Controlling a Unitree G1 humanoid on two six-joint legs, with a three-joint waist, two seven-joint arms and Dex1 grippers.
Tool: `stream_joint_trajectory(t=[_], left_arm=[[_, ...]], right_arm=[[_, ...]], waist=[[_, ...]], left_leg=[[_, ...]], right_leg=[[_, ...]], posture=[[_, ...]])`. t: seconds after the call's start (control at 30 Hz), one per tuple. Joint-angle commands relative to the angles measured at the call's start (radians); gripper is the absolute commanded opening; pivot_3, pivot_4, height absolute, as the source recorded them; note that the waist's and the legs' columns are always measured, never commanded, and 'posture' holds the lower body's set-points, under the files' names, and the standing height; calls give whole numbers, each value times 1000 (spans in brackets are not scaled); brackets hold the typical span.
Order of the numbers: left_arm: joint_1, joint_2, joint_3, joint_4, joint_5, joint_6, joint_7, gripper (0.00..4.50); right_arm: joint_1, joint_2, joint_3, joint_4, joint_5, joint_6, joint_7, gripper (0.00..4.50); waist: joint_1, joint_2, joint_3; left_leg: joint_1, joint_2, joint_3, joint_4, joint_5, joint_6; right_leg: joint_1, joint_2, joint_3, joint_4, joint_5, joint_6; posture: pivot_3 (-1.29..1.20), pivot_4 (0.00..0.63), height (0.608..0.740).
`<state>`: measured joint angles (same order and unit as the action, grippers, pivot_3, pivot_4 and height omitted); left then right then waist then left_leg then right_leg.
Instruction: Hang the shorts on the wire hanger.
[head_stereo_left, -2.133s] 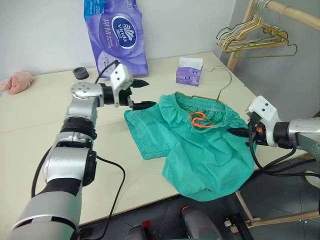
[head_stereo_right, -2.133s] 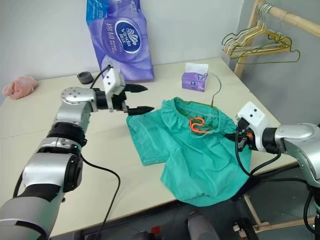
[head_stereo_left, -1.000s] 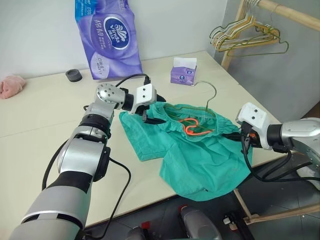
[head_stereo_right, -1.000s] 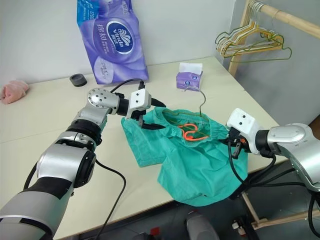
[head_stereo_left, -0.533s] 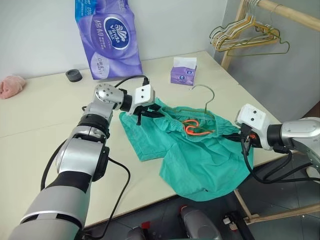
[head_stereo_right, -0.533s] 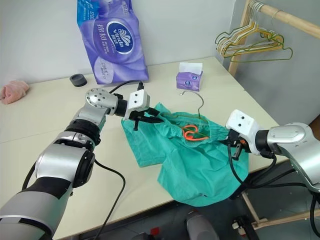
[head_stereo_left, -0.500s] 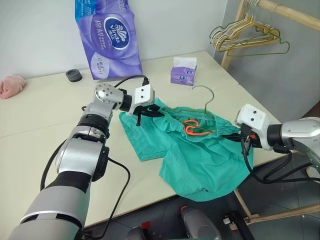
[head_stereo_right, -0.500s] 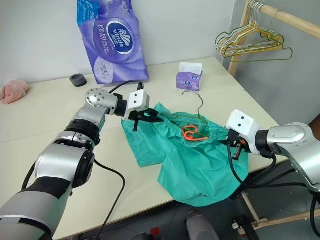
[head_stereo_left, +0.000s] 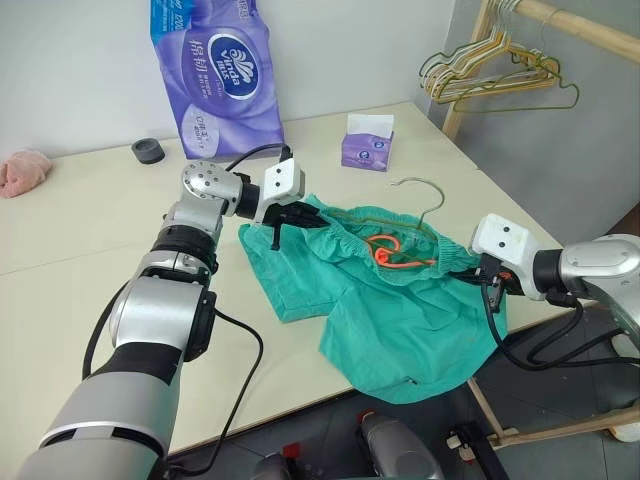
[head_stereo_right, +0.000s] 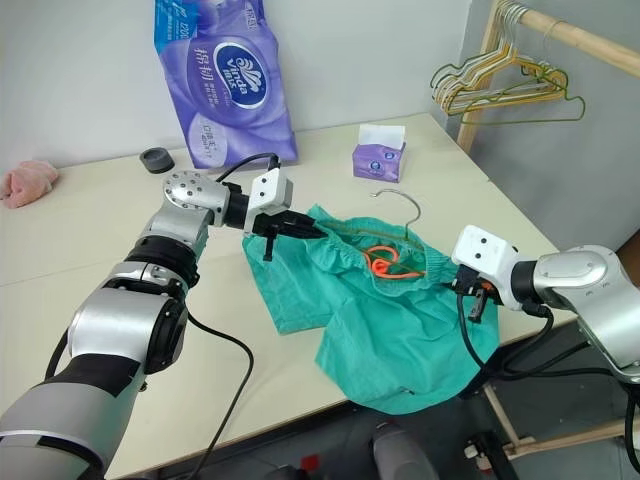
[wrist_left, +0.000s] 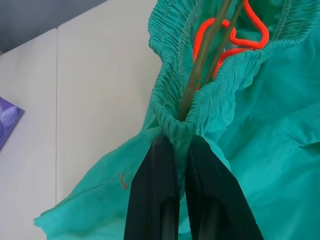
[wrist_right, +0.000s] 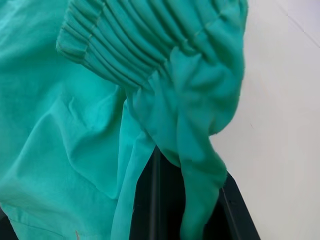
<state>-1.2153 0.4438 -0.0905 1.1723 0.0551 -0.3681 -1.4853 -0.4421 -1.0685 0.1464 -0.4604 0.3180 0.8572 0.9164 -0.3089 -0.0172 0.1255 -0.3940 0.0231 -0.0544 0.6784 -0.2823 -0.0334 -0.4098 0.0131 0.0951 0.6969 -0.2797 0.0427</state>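
Teal-green shorts (head_stereo_left: 400, 300) lie crumpled on the near right part of the cream tabletop (head_stereo_left: 80, 290), one leg hanging over the front edge. Gathered elastic waistband faces the far side and stands partly open, with the bright orange drawstring (head_stereo_left: 385, 250) looped in the middle. Thin olive-green wire hanger (head_stereo_left: 425, 205) sits inside the waistband opening, its wire running along the band in the left wrist view, curved hook sticking up above the cloth. Left gripper (wrist_left: 175, 145) is pressed together, pinching the shorts at the waistband's left end, right beside the hanger wire. Right gripper (head_stereo_right: 470, 290) is closed on the shorts at the waistband's right end, cloth draped over its fingers (wrist_right: 150, 200). Waistband stretched between both grippers, slightly raised off the tabletop.
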Motion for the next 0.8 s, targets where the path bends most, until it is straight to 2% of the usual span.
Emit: stream_joint_trajectory(t=[0.03, 0.2, 0.43, 0.57, 0.8], left_arm=[[-44, -9, 16, -85, -48, -16, -41, 20], [3, 46, -45, -90, 22, -111, -62, 20], [90, 61, -86, -138, 33, -85, -86, 20], [113, 38, -59, -171, -9, -62, -54, 1066], [132, 36, -44, -264, -74, 27, -80, 3172]], right_arm=[[-10, -4, 22, 9, -27, -30, 20, 0], [-9, -6, 8, 32, -40, -46, 33, 0], [-32, 5, 3, 34, -41, -49, 31, 0], [-37, 14, 8, 25, -39, -43, 29, 0], [-28, 21, 17, 21, -46, -43, 24, 0]], waist=[[0, 0, 0], [-1, 0, 0], [1, 0, 0], [2, 0, 0], [3, 0, 0]], left_leg=[[0, 0, 0, 0, 0, 0], [0, 0, 0, 0, 0, 0], [0, 1, 0, 0, 0, 0], [0, 1, 0, 0, 0, 0], [0, 1, 0, 0, 0, 0]], right_leg=[[0, 0, 0, 0, 0, 0], [0, 0, 0, 0, 0, 0], [0, 0, 0, 0, 0, 0], [0, 0, 0, 0, 0, 0], [0, -1, 0, 0, 0, 0]], posture=[[-291, 59, 740], [-285, 61, 740], [-282, 63, 740], [-278, 65, 740], [-275, 67, 740]])
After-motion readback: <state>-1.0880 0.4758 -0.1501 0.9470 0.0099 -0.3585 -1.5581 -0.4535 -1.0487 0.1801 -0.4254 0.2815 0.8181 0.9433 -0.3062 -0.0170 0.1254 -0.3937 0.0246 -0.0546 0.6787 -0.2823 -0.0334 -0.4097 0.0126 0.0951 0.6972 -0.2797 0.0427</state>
